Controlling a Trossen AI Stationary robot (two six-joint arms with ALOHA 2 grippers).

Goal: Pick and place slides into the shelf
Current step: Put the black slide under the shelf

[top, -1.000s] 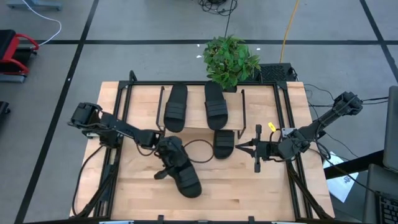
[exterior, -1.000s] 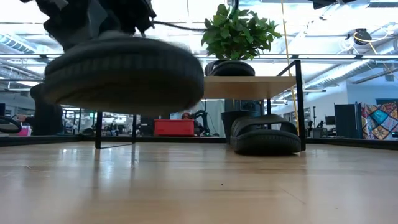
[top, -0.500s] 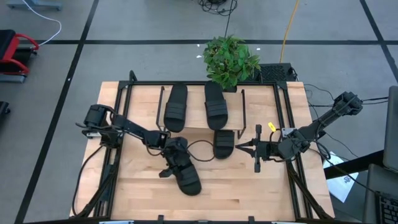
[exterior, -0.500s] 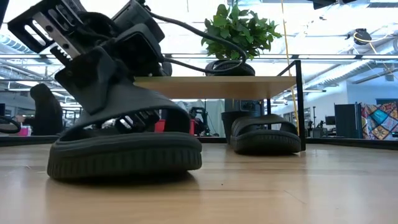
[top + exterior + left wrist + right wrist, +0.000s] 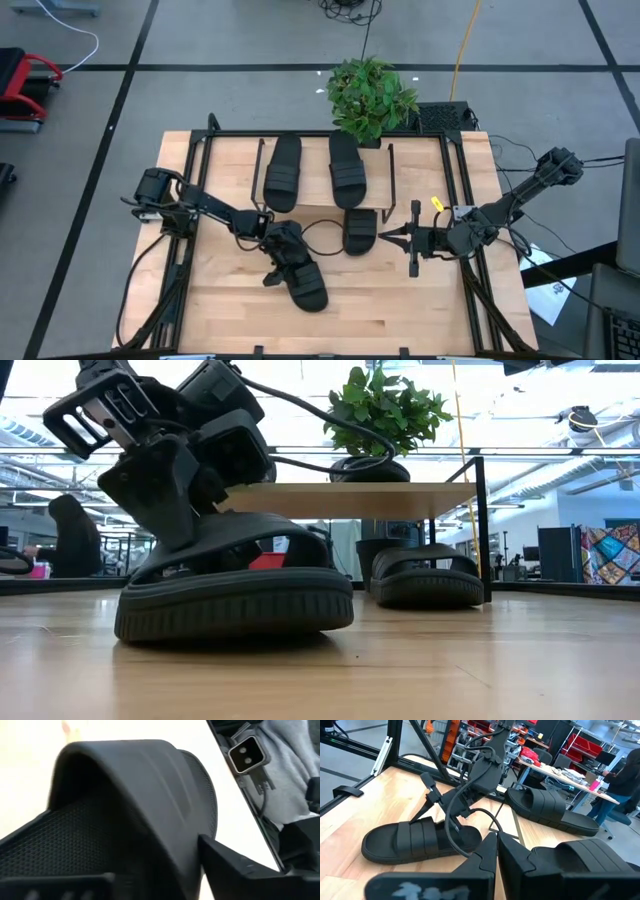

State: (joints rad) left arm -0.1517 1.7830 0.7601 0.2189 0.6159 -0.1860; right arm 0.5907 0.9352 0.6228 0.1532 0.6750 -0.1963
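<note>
On the shelf (image 5: 310, 205) top, two slides lie side by side, one (image 5: 283, 172) to the left and another (image 5: 347, 169) to the right, so half the job looks done. A third slide (image 5: 360, 231) sits on the desk (image 5: 400, 310) at the shelf's front edge, partly beneath the plank, and looks roughly stowed. The fourth slide (image 5: 297, 275) rests flat on the desk in front of the shelf; the left gripper (image 5: 277, 252) is opening at its strap, and this one remains to be placed. The right gripper (image 5: 392, 239) waits just beside the third slide, fingers pressed together and empty. A potted plant (image 5: 370, 97) stands behind the shelf, clear of the work. The shelf's thin wire legs (image 5: 483, 530) and a looping cable (image 5: 322, 235) between the desk slides could snag a slide pushed underneath.
</note>
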